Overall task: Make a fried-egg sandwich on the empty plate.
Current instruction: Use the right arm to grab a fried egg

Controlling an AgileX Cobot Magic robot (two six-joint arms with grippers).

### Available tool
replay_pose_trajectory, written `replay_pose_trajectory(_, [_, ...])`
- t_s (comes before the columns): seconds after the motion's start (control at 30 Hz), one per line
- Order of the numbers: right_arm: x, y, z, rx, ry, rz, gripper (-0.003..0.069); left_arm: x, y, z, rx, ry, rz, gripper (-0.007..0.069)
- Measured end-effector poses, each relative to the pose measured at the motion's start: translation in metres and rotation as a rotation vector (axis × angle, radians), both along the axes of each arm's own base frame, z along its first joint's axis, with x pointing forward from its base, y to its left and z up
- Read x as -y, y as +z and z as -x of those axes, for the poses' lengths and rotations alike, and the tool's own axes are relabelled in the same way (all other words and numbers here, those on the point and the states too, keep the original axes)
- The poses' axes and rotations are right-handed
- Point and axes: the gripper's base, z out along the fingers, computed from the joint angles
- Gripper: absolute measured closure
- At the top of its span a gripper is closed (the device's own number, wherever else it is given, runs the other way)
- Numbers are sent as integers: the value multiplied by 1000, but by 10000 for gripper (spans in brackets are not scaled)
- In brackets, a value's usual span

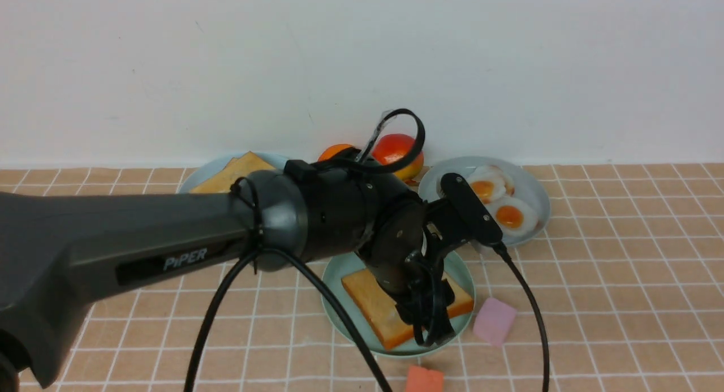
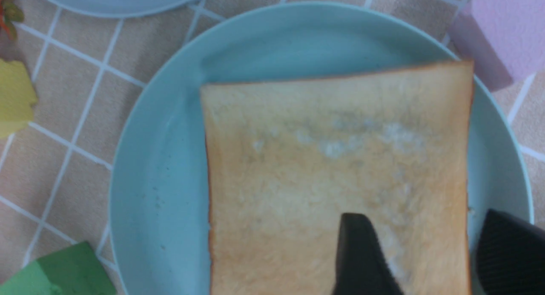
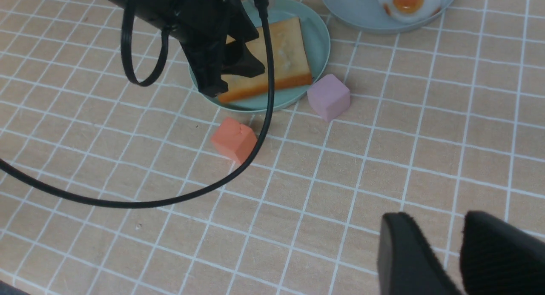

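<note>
left gripper (image 2: 434, 261) above toast (image 2: 332, 158) on plate (image 2: 157, 158), jaws apparently apart

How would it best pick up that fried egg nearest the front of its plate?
Probably by the thin white edge of the fried egg, coming from above on its near side. It lies flat on the grey-blue plate, with another egg crowding its far side.

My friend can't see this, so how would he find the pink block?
Find the mint-green plate holding one toast slice, mid-table. The pink block sits on the tiles just beside that plate's right rim. It is pale pink, while the orange block lies nearer the robot.
</note>
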Motion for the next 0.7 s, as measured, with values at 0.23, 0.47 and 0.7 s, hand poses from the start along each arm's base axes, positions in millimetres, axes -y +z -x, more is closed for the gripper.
replay_pose_trajectory(0.23, [-1,1,-5,-7,-20,-24,360,-5,32,16,-15,26,28,226])
replay_pose_trajectory(0.47, [-25,-14,-81,-153,-68,-14,358,-51,177,82,37,222,433,597])
replay_pose_trajectory(0.7, [-52,-36,-175,-236,-105,19,356,-126,199,146,80,263,578,638])
